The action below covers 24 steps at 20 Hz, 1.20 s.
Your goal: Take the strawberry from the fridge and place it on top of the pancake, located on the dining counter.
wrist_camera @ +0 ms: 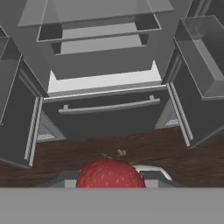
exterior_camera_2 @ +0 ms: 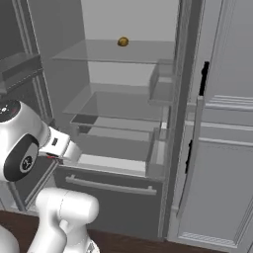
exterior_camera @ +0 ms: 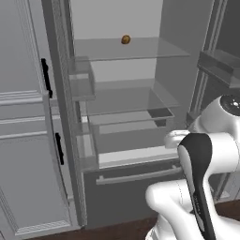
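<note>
The strawberry (wrist_camera: pixel 110 173), red with a small green stalk, sits at the bottom of the hand view between the dark fingers (wrist_camera: pixel 154 176) of my gripper (wrist_camera: pixel 110 183), which is shut on it. The fridge (wrist_camera: pixel 105 118) stands open in front of the hand, which looks down at its dark lower drawer and the brown wood floor. From the base, the fridge (exterior_camera: pixel 136 187) shows glass shelves, and my white wrist (exterior_camera: pixel 174 138) hovers before the lowest shelf; it appears again as the wrist (exterior_camera_2: pixel 60 143) in the right base view. The pancake and the dining counter are out of view.
A small golden-brown round item (exterior_camera: pixel 125 40) lies on the upper glass shelf (exterior_camera_2: pixel 123 42). Open fridge doors with clear bins (wrist_camera: pixel 199 57) flank the hand on both sides. Light-grey panelled cabinets (exterior_camera: pixel 28 140) with black handles stand left of the fridge.
</note>
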{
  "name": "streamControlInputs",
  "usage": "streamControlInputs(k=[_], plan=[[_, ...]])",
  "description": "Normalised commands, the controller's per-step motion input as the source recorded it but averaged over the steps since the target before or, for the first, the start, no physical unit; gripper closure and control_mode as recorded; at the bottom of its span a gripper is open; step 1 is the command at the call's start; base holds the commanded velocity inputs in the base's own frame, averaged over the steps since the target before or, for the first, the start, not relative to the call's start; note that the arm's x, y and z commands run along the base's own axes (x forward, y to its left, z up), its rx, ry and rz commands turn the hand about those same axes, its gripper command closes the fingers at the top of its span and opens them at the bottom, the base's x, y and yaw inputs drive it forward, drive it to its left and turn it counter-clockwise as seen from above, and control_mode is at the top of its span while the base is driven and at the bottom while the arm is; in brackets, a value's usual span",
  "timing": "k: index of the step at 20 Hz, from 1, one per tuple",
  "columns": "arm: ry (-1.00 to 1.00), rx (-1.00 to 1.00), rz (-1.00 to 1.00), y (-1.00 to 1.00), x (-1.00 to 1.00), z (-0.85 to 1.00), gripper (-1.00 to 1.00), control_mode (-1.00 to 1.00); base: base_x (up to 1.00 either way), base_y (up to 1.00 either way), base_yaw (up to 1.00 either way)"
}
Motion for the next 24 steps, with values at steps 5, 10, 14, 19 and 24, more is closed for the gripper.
streamControlInputs(k=[5,10,14,19,24], plan=[[0.0,0.0,0.0,0.0,0.0,0.0,1.0,1.0,-1.0,-0.09,0.04],[0.0,0.0,0.0,0.0,0.0,0.0,1.0,1.0,-1.0,-0.01,0.33],[0.0,0.0,0.0,0.0,0.0,0.0,1.0,1.0,-1.0,-0.01,0.58],[0.0,0.0,0.0,0.0,0.0,0.0,1.0,1.0,-1.0,0.0,0.68],[0.0,0.0,0.0,0.0,0.0,0.0,1.0,1.0,-0.99,0.0,0.71]])
